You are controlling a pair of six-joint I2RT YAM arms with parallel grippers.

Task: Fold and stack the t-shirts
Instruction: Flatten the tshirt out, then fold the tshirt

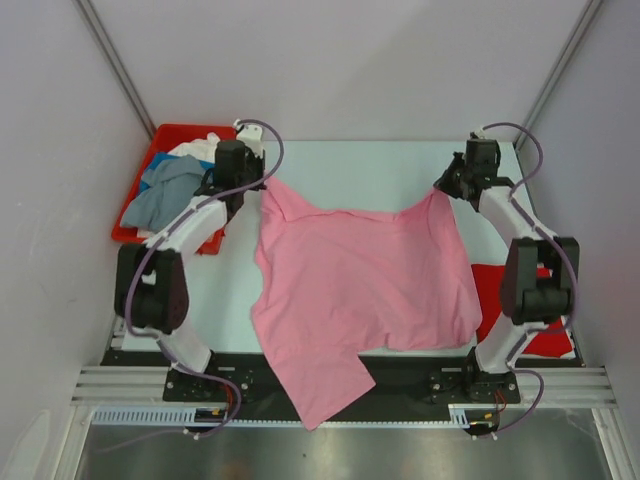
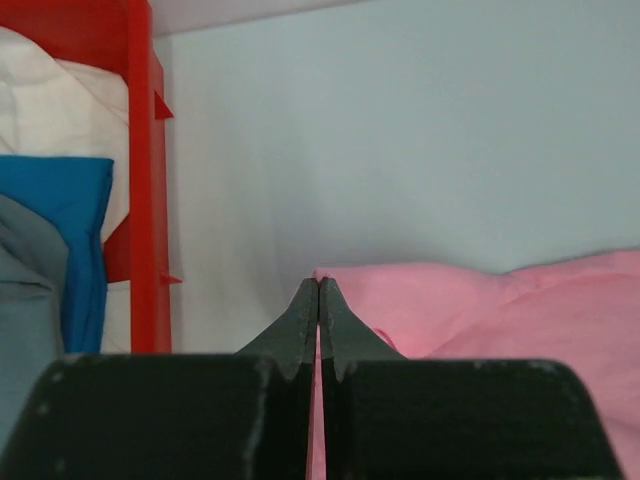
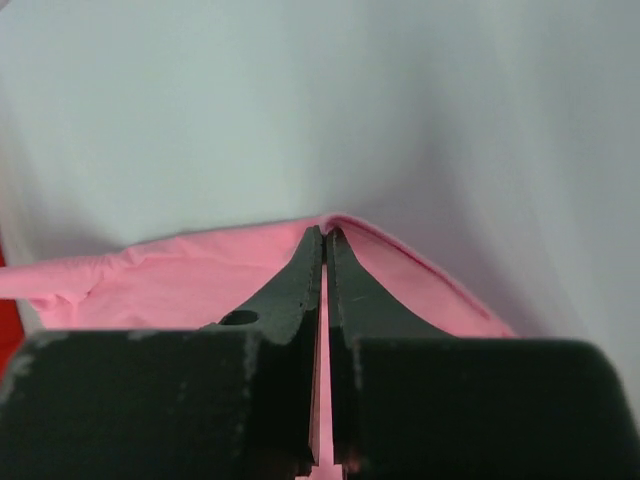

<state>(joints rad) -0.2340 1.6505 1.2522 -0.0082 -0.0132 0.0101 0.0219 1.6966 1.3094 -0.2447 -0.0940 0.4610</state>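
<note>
Left end effector [image 2: 318,285] and right end effector [image 3: 327,232] each clamp a far corner of the pink t-shirt [image 1: 360,290] over the counter [image 1: 370,165].

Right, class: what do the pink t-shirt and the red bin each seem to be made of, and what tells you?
The pink t-shirt: soft, matte cloth, probably a cotton knit; it sags and creases where lifted. The red bin: likely rigid moulded plastic, slightly glossy, with straight walls and small ribs.

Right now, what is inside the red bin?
A grey-blue shirt, a blue shirt and a white shirt lie in the red bin; whatever lies beneath them is covered.
</note>
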